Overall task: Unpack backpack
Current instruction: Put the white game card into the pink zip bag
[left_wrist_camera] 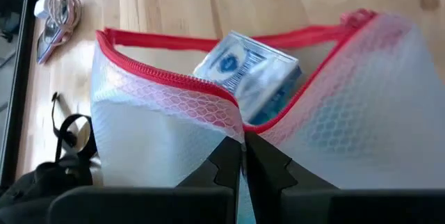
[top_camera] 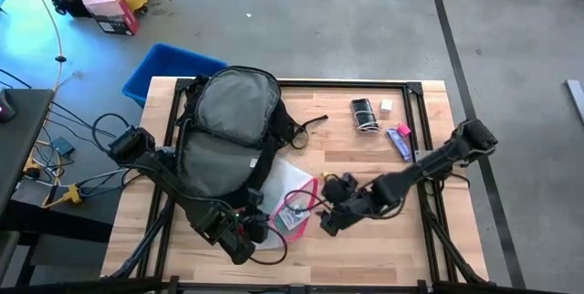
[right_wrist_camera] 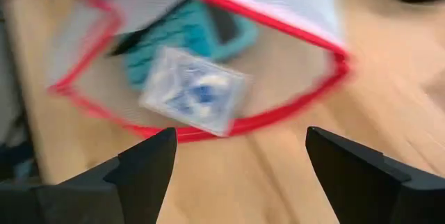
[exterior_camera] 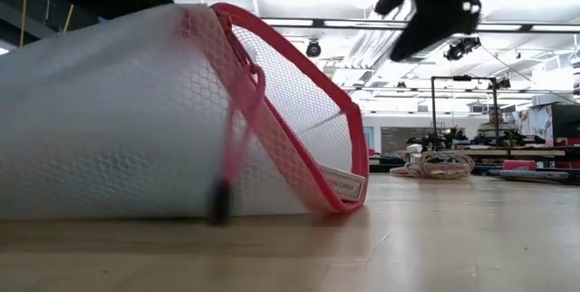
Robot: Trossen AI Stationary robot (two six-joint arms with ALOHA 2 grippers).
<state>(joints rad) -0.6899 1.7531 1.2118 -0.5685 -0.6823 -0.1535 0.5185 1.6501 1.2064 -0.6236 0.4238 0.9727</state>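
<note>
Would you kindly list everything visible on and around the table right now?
backpack: one, black and grey, table's left half
zip pouch: one, clear with pink edge, open, beside the backpack
boxed item: one, blue and white, inside the pouch
teal item: one, inside the pouch
small items: several, table's far right
bin: one, blue, floor
left hand: shut on the pouch's edge
right hand: open, facing the pouch's mouth
</note>
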